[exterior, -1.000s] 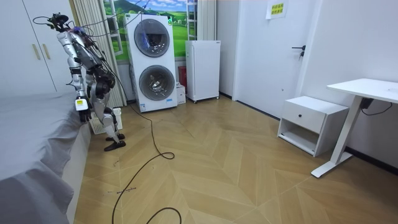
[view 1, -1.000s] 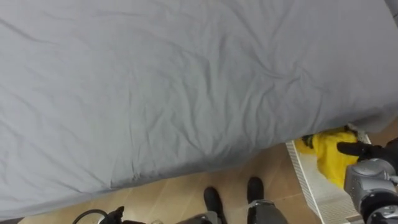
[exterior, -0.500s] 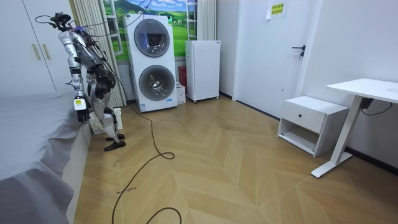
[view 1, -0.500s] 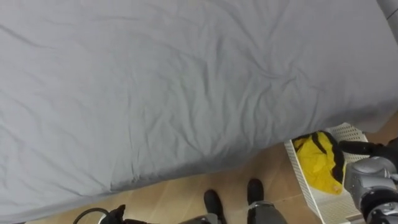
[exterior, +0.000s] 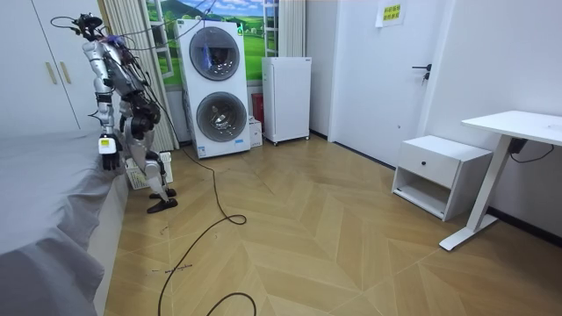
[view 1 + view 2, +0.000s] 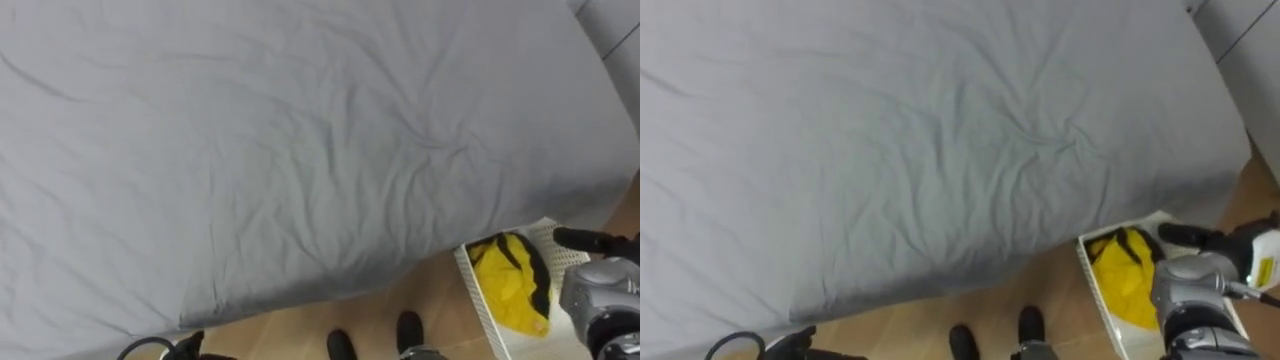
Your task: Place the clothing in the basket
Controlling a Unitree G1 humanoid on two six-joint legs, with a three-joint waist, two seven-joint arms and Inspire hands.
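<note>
A bed covered with a creased grey sheet (image 6: 300,150) takes up most of the eye views, and no clothing lies on the part of it that shows. On the wooden herringbone floor (image 6: 290,322), just beside the bed's near edge and close to its corner on the robot's right, stands a white perforated plastic basket (image 6: 480,300). The yellow garment with dark trim (image 6: 512,285) lies crumpled inside it, against the wall nearest the bed and below the rim.

The right robot hand (image 6: 590,241) hangs over the basket's far side with its dark fingers stretched out straight toward the bed. It has hold of nothing, and a gap shows between it and the cloth. The left robot hand (image 6: 188,345) is a dark shape at the lower edge of the view, over the floor; its state I cannot tell. In the room view the robot stands upright against the bed's side.

The step in hand looks like the end of the drop: the garment is in and let go. The next move calls for lifting the right arm up and clear of the basket's rim without catching the cloth. Then the head should scan the rest of the bed for more clothes.
</note>
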